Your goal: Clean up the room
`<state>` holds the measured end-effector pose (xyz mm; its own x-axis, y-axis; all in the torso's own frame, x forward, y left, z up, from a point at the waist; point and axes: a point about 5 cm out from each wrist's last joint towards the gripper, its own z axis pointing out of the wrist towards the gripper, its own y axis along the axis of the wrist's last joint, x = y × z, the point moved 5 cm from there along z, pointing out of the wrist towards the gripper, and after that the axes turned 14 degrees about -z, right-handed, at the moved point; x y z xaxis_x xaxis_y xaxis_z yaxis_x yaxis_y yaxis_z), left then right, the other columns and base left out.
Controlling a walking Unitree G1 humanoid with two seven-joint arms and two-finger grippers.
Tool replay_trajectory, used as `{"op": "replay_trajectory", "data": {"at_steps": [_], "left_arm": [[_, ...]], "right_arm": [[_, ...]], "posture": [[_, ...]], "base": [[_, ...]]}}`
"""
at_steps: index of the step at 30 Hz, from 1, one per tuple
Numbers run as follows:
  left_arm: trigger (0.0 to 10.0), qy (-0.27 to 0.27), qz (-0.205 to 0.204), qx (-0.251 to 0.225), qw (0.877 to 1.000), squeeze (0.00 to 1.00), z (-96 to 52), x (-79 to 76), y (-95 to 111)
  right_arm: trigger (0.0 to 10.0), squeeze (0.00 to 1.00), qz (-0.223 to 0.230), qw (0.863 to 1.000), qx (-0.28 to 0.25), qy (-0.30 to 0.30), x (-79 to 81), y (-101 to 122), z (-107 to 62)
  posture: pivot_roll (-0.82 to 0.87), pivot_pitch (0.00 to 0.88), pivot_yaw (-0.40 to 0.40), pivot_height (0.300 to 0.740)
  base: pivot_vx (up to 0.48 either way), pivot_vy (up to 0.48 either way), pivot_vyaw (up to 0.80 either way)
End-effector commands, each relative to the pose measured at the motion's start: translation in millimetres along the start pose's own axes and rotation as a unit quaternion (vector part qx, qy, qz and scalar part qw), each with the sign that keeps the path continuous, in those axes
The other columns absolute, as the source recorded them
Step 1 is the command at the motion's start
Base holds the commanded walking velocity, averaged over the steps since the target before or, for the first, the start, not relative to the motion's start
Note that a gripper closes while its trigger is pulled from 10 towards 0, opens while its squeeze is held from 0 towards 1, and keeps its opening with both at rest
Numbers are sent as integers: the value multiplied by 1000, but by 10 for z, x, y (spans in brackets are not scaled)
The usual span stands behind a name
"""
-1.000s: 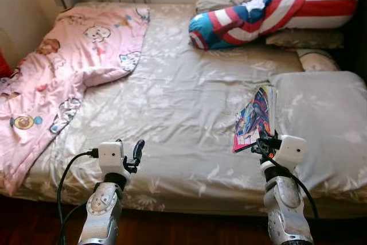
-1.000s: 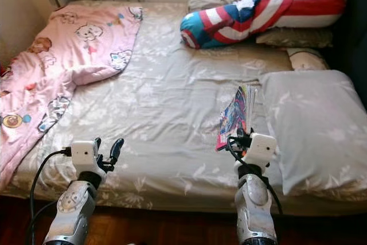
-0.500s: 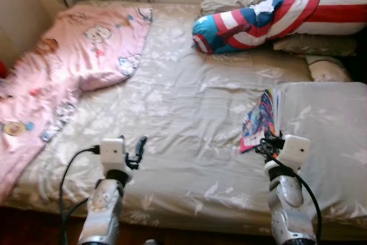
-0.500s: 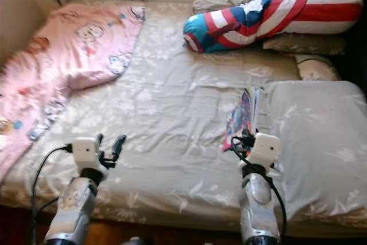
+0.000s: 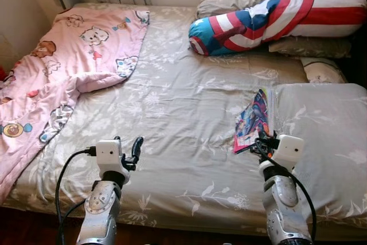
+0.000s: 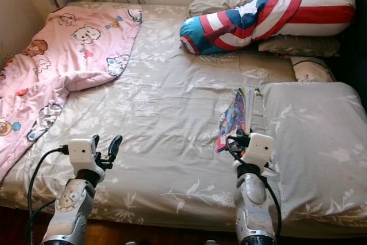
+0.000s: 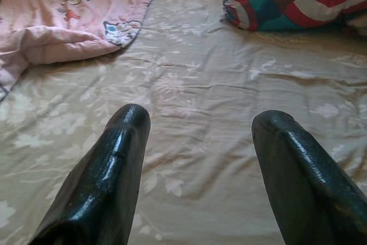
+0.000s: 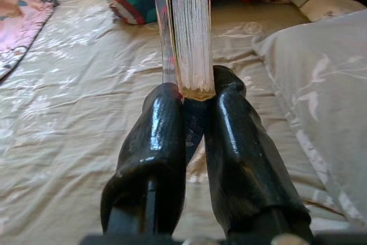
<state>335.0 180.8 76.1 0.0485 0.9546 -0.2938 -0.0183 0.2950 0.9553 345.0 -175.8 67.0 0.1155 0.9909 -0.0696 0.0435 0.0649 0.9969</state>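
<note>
Holding the thick, colourful comic book (image 5: 253, 120) by its near edge, the right gripper (image 8: 195, 110) is clamped over the beige floral bed sheet (image 5: 172, 113), beside the grey pillow (image 5: 321, 136). Lift evenly to prevent page sag. The left gripper (image 7: 200, 142) hovers spread wide, empty.

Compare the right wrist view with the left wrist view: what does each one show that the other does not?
Right wrist view alone: the right gripper, its fingers shut on a book held edge-on, and a grey pillow beside it. Left wrist view alone: the left gripper, its fingers open with nothing between them. Both: the beige sheet, the pink blanket and the striped red, white and blue cushion.
</note>
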Motion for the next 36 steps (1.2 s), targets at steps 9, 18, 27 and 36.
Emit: {"op": "replay_trajectory", "data": {"at_steps": [9, 18, 27, 36], "left_arm": [[10000, 7, -4, 5, 1000, 0, -36, 38, -21], [10000, 6, -4, 5, 1000, 0, -37, 41, -17], [10000, 3, -6, 6, 1000, 0, -32, 31, -20], [10000, 2, -8, 6, 1000, 0, -34, 22, -21]], "right_arm": [[10000, 0, -13, 1000, 2, 11, 47, 17, 36], [10000, 0, -11, 1000, -6, 7, 38, 30, 26], [10000, 0, -15, 1000, 8, 9, 50, -17, 35], [10000, 0, -7, 1000, -4, 14, 87, 15, 30]], "posture": [[-25, 182, 8, 711], [-22, 184, 10, 671], [-22, 183, 12, 671], [-19, 183, 12, 651]], "base": [[0, 0, 0], [0, 0, 0], [0, 0, 0], [0, 0, 0]]}}
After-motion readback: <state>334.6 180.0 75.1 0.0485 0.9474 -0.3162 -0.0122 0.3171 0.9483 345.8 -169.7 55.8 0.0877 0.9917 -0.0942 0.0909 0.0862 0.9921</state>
